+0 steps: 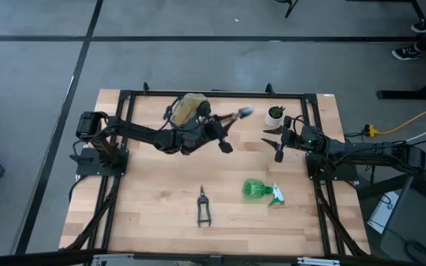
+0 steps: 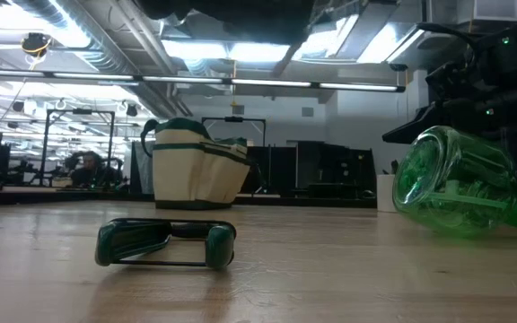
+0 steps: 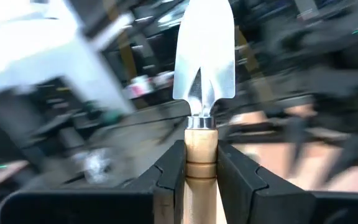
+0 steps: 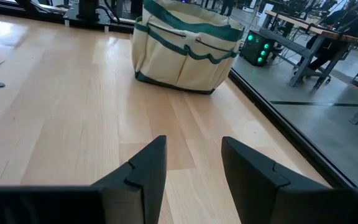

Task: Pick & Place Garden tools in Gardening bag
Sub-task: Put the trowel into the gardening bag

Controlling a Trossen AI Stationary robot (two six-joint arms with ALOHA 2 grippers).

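The metal trowel (image 1: 242,113) is in the air over the far middle of the table, with my left gripper (image 1: 219,127) shut on its wooden handle. Just left of it, at the far edge, the beige gardening bag (image 1: 187,108) with green trim stands on its base. Black pruning shears (image 1: 204,207) lie flat near the front middle. The green spray bottle (image 1: 260,190) lies on its side to their right. My right gripper (image 1: 274,144) waits open at the right, above the wood; in its wrist view the bag (image 4: 182,46) stands ahead. My left gripper pinches the trowel's wooden handle (image 3: 201,163) between its two fingers (image 3: 169,180), just behind the metal collar. The fingers run along the handle, roughly level, coming from the table's left. The trowel is clear of the table, and its blade (image 3: 204,53) points straight out ahead of the fingers.
A small green plant in a white pot (image 1: 275,113) stands at the far right, close to my right gripper. A black frame (image 1: 213,94) runs around the table's edges. Bare wood lies between the bag and the shears.
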